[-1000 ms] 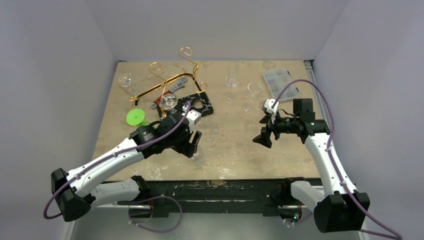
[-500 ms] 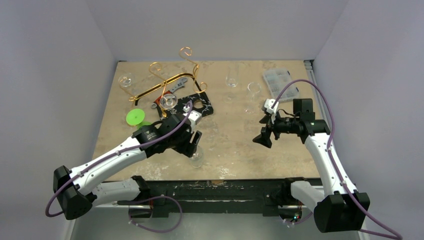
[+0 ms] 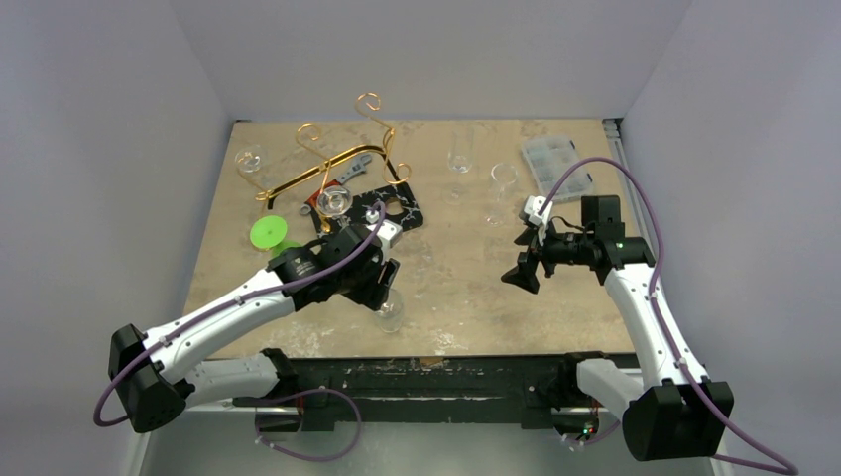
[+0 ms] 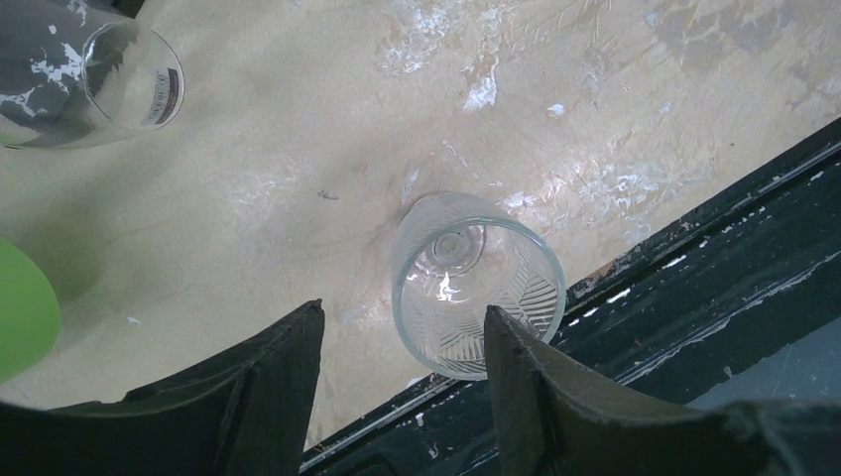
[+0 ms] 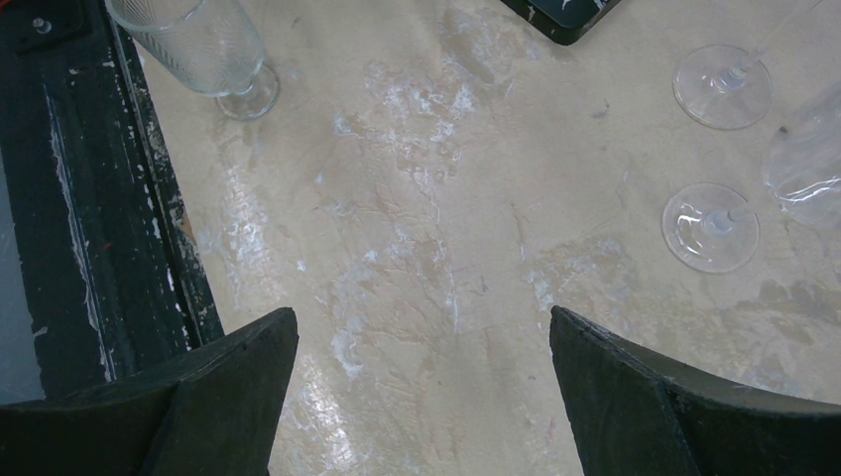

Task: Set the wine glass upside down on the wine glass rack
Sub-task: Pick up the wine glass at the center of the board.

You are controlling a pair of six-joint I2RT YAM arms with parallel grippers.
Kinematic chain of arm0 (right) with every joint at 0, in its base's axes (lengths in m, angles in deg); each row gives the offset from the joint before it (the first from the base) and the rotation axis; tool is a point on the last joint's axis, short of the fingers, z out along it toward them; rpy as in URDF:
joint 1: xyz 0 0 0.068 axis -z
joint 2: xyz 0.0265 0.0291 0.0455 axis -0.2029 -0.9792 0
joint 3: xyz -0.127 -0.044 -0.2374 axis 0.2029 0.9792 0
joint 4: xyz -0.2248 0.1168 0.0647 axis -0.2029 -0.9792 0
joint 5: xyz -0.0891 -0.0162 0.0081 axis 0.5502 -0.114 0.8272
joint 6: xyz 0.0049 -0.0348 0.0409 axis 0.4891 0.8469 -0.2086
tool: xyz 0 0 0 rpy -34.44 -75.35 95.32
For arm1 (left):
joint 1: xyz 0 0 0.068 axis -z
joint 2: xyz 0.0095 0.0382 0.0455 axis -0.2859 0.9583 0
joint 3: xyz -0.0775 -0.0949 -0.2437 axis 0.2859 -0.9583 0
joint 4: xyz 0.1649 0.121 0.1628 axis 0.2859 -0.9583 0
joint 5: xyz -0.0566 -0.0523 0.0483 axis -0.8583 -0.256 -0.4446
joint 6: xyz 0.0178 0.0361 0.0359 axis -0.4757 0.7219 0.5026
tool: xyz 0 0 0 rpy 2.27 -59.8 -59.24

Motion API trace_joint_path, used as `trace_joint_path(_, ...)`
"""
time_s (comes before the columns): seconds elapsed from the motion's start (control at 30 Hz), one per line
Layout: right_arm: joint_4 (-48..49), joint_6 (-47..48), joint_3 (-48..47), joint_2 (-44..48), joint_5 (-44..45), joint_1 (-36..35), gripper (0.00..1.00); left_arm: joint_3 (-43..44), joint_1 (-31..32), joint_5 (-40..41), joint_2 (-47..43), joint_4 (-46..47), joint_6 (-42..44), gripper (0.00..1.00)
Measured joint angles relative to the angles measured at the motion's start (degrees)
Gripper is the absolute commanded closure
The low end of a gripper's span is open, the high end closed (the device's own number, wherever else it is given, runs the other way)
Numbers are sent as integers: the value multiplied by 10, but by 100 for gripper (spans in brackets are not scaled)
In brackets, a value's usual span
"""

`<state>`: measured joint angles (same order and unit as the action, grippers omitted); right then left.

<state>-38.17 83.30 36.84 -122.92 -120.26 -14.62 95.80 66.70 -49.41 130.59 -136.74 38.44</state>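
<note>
A clear wine glass (image 3: 390,312) with a cut leaf pattern stands upright near the table's front edge. In the left wrist view the wine glass (image 4: 476,288) lies just beyond my left gripper (image 4: 404,309), nearer the right finger (image 4: 526,387). The jaws stand apart and hold nothing. From above, the left gripper (image 3: 382,281) hovers right behind the glass. The gold wire wine glass rack (image 3: 337,149) stands at the back left, empty. My right gripper (image 3: 524,268) hangs open over bare table at mid right, and the right gripper (image 5: 421,311) has nothing between its fingers.
A black veined board (image 3: 397,210) carries another glass (image 3: 334,201). More glasses stand at the back left (image 3: 248,159) and back centre (image 3: 459,149) (image 3: 503,178). A green disc (image 3: 268,233), a wrench (image 3: 349,169) and a clear plastic box (image 3: 552,159) also lie on the table.
The left gripper's jaws have narrowed somewhat and the left arm has shifted slightly by the glass. The right arm has not moved.
</note>
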Motion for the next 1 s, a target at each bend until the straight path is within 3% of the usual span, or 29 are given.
trace_joint_path(0.2,0,0,0,0,0,0,5,0,0,0,7,0,0,57)
trace_joint_path(0.27,0,0,0,0,0,0,5,0,0,0,14,1,0,68)
trace_joint_path(0.47,0,0,0,0,0,0,5,0,1,7,48,1,-1,74)
trace_joint_path(0.63,0,0,0,0,0,0,5,0,2,8,67,1,-1,100)
trace_joint_path(1.0,-2,0,1,0,-1,0,5,-12,2,-4,45,8,0,100)
